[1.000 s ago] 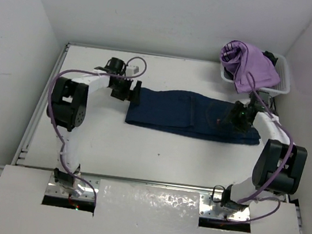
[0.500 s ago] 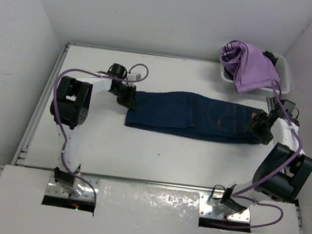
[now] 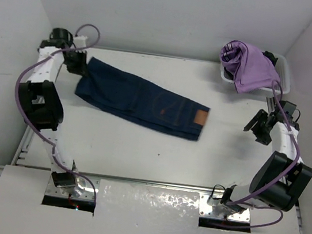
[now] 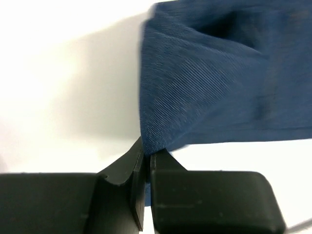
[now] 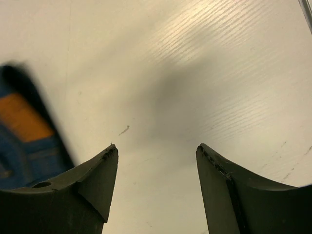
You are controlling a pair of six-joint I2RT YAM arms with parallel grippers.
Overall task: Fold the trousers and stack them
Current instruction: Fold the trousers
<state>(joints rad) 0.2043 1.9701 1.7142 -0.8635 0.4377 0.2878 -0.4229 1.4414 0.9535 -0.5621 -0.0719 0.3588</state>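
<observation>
The trousers (image 3: 141, 98), dark navy denim with a tan waistband patch, lie folded lengthwise in a slanted strip across the table, leg ends at the far left, waistband near the middle. My left gripper (image 3: 83, 66) is shut on the leg end; in the left wrist view the blue cloth (image 4: 204, 92) runs into the closed jaws of that gripper (image 4: 147, 157). My right gripper (image 3: 257, 126) stands open over bare table at the right, apart from the trousers. In the right wrist view that gripper (image 5: 157, 148) holds nothing, and the waistband patch (image 5: 24, 117) shows blurred at the left edge.
A white basket (image 3: 283, 77) at the back right holds a lilac-purple garment (image 3: 247, 66) that spills over its rim. White walls close in the table on the left, back and right. The table's raised left edge (image 3: 32, 129) runs beside the left arm.
My left gripper closed on the leg end and dragged the trousers left and back, turning them to a slant. The right gripper, already open, drew off to the right.
</observation>
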